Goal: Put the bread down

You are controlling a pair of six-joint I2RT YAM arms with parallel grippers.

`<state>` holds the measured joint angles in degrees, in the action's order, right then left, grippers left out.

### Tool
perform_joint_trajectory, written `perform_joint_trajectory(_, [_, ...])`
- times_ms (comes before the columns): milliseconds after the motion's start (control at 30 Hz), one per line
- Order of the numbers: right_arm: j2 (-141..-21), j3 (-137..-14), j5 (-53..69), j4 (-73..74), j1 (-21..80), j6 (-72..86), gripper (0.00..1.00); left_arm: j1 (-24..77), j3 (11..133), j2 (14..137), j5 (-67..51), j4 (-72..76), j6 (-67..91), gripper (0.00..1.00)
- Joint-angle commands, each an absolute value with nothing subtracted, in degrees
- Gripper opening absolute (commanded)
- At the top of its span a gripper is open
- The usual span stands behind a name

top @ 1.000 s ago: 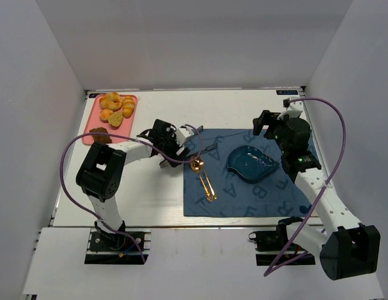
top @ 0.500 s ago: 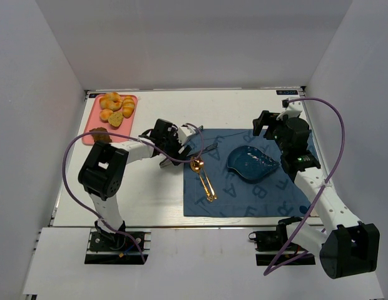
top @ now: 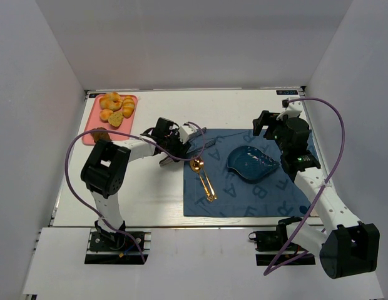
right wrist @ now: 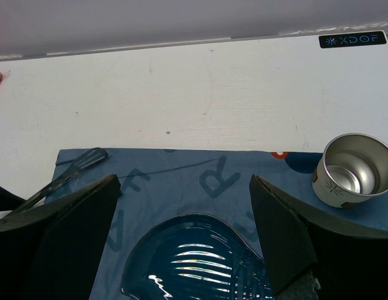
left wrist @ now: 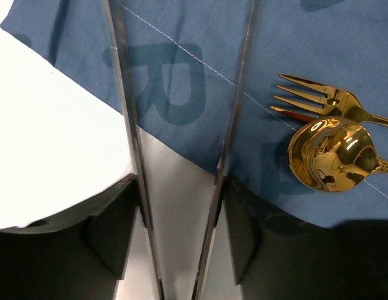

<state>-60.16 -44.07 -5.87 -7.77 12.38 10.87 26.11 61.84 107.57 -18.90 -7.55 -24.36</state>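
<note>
The bread [top: 128,107], an elongated golden roll, lies among other rolls on the pink tray [top: 92,123] at the back left. My left gripper [top: 180,149] [left wrist: 181,206] sits low at the left edge of the blue placemat [top: 244,200], well away from the tray. Its pads [left wrist: 116,231] press on the two arms of a pair of metal tongs [left wrist: 234,112], whose blades splay out over the mat. My right gripper [top: 269,125] [right wrist: 184,237] hangs open and empty above the back of the blue dish [top: 251,164] [right wrist: 200,262].
A gold spoon [top: 197,165] [left wrist: 331,153] and gold fork [left wrist: 319,100] lie on the mat just right of the tongs. A dark brown chunk [top: 100,133] sits at the tray's near end. A small metal cup [right wrist: 357,170] stands right of the dish.
My left gripper's jaws have narrowed onto the tongs' arms and the wrist has shifted slightly toward the mat. The right arm has not moved.
</note>
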Motion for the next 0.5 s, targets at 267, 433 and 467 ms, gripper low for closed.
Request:
perform_joint_trajectory(267, [-60.2,-43.8,-6.2,-9.4,12.4,10.0,0.90,24.6,62.7,100.5,-16.4,-7.7,-20.0,0.58])
perform_joint_trajectory(433, [-60.3,-43.9,-5.9,-9.4,12.4,10.0,0.90,22.3,66.1,94.9,-12.5,-6.6,-10.7,0.58])
perform_joint_trajectory(467, [-60.2,-43.9,-5.7,-9.3,12.2,10.1,0.90,21.5,66.7,93.4,-12.0,-6.6,-9.7,0.58])
